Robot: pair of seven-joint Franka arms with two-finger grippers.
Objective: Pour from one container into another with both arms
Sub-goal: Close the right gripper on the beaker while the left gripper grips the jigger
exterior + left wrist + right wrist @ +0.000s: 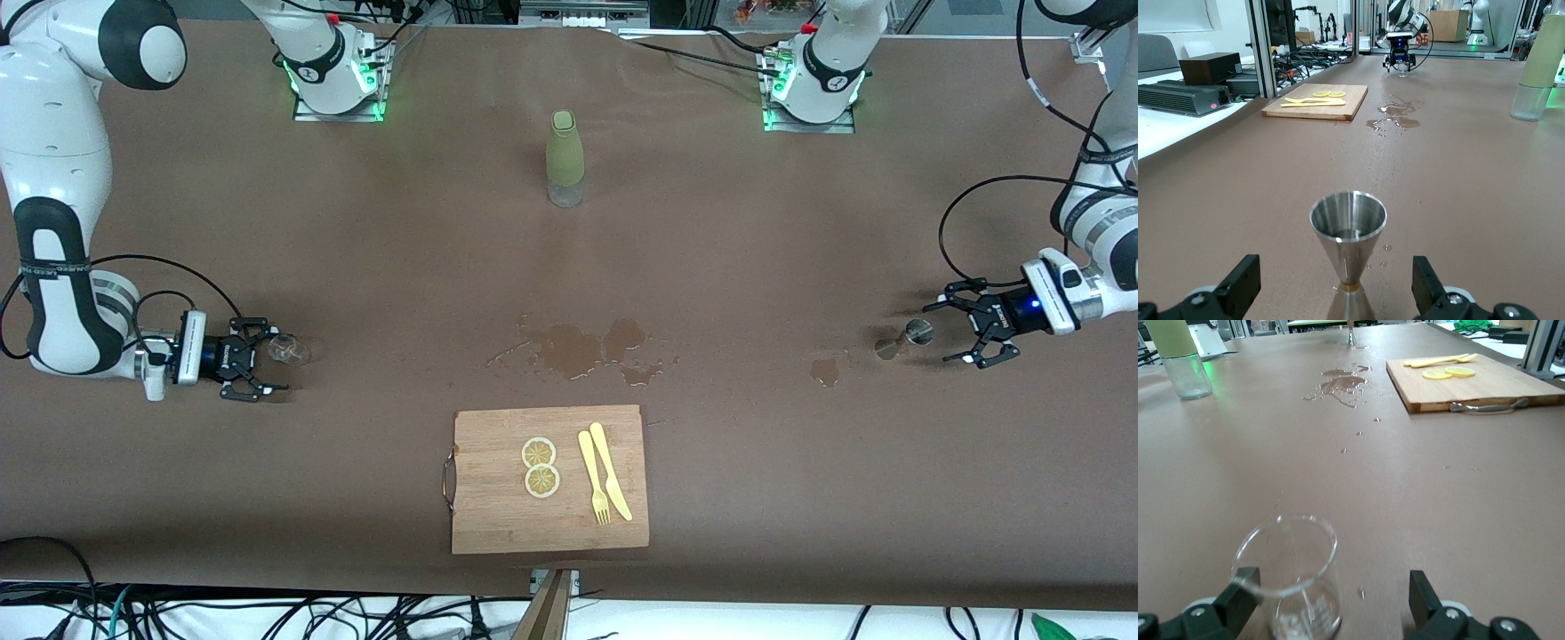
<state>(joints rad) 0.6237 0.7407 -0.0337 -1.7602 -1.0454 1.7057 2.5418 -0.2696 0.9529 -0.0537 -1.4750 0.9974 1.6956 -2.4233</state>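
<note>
Nearest the front camera lies a wooden cutting board, taken as the landmark, with a metal handle at its edge toward the right arm's end of the table. On it rest two lemon slices touching each other, and just beside them a yellow fork and yellow knife lying side by side. Farther from the camera than the board, near its farther edge, a wet spill darkens the brown table cover; a smaller wet patch sits off toward the left arm's end. Well farther still from the board, between the two arm bases, a green-sleeved bottle stands upright. Toward the left arm's end from the board, a steel double-cone jigger stands upright on the table; the left gripper hovers at it, fingers spread wide on either side and clear of the metal, grasping nothing. Toward the right arm's end from the board, a clear glass tumbler stands upright; the right gripper is low at it, fingers released and spread, the glass in the gap nearer one finger, whether it touches cannot be told. Small droplets dot the cover near both vessels.
</note>
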